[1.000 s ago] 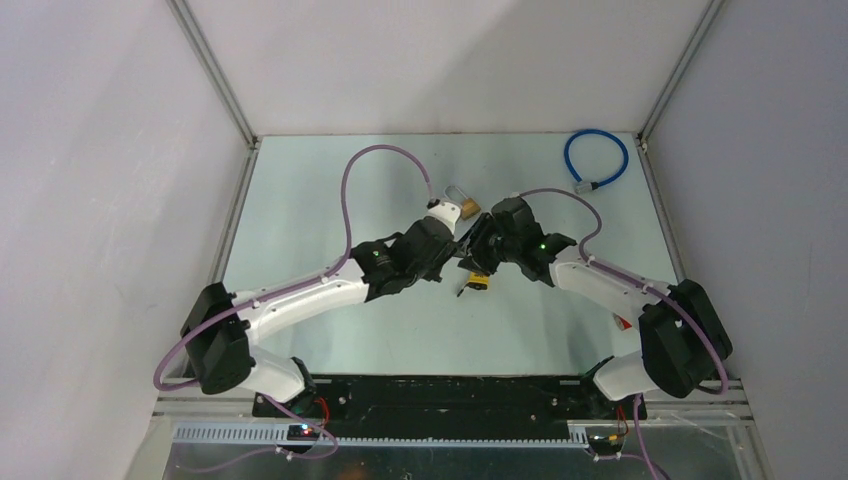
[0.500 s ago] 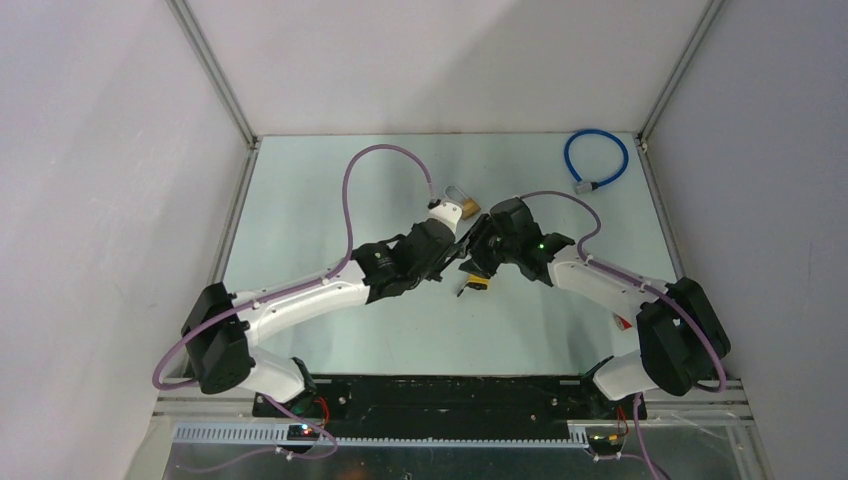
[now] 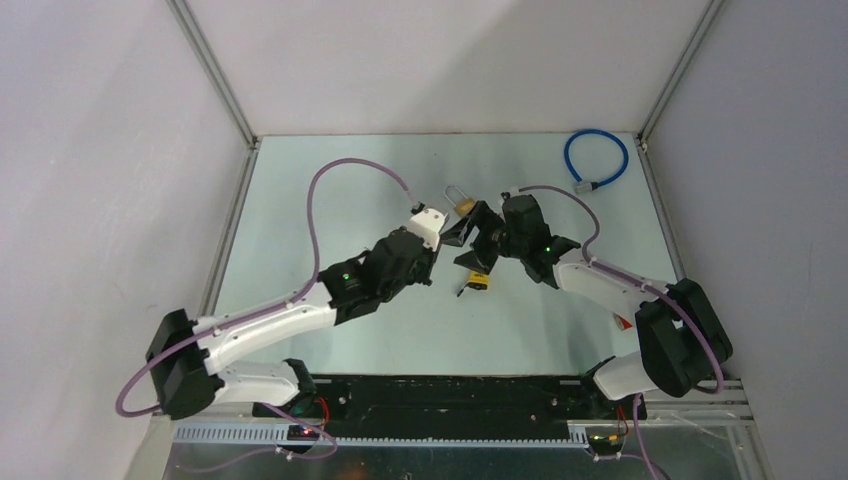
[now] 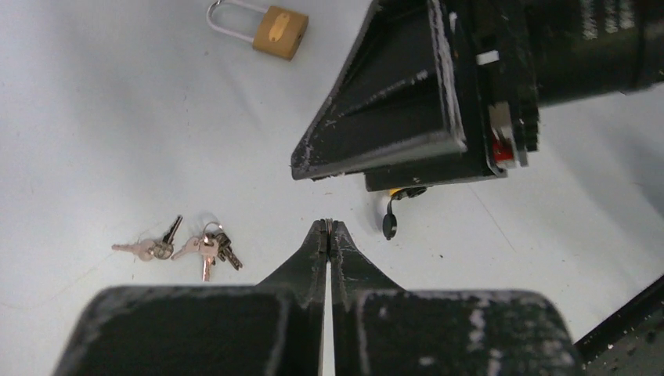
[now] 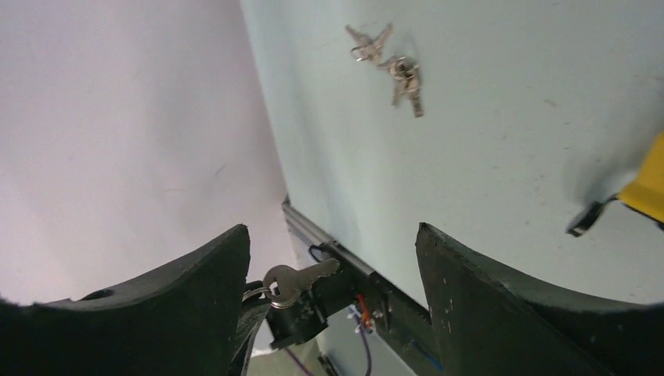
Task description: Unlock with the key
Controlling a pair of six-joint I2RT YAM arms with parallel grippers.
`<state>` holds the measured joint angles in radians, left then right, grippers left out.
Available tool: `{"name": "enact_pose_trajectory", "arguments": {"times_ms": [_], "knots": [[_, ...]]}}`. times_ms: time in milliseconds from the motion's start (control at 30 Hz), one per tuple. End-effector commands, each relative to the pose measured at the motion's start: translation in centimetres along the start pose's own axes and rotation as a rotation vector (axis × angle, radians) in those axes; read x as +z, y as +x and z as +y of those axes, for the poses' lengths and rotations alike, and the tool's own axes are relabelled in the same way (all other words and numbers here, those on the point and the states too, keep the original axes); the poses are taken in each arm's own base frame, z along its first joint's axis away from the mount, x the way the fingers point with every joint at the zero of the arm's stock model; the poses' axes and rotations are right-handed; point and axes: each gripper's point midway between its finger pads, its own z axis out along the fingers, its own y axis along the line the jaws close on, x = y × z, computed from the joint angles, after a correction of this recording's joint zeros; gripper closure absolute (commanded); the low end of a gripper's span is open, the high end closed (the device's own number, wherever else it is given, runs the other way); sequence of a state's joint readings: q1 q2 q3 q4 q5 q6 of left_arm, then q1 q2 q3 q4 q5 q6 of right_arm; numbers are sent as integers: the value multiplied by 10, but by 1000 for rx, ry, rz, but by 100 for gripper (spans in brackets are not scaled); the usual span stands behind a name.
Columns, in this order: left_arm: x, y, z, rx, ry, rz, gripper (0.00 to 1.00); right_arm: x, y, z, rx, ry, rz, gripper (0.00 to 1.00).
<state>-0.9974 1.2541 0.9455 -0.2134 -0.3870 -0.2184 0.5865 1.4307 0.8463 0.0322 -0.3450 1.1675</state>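
Brass padlock (image 4: pixel 279 31) flat on tabletop (image 4: pixel 94 117); left gripper (image 4: pixel 329 227) pressed together, short of it; right gripper (image 5: pixel 333 235) spread wide, crowding in close; loose keys (image 4: pixel 188 247) alongside, blue cable (image 3: pixel 595 158) far corner.

No word, number or brand can be read anywhere. The brass padlock (image 4: pixel 279 31) bears an oval stamp on its face, but it is too small to make out. The red patch (image 4: pixel 501 149) on the side of the right gripper (image 5: pixel 329 243) shows no legible writing.
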Motion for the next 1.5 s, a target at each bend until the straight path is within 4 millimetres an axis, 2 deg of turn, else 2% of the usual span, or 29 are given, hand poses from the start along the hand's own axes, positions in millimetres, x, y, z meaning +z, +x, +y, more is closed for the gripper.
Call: {"name": "enact_pose_trajectory", "arguments": {"times_ms": [0, 300, 533, 700, 1067, 1300, 1467], "knots": [[-17, -45, -13, 43, 112, -230, 100, -7, 6, 32, 24, -143, 81, 19], [-25, -58, -29, 214, 224, -305, 100, -17, 13, 45, 18, -209, 157, 18], [-29, -62, -33, 358, 262, -337, 100, -23, 21, 43, -88, -257, 225, 22], [-26, -58, -39, 409, 291, -335, 100, -30, 26, 57, -127, -317, 239, 25], [-18, -48, -48, 481, 341, -320, 100, -37, 35, 60, -106, -322, 286, 29], [-14, -46, -48, 497, 337, -313, 100, -41, 37, 60, -80, -307, 296, 39], [-14, -43, -48, 496, 338, -310, 100, -43, 35, 59, -81, -300, 284, 58]]}}
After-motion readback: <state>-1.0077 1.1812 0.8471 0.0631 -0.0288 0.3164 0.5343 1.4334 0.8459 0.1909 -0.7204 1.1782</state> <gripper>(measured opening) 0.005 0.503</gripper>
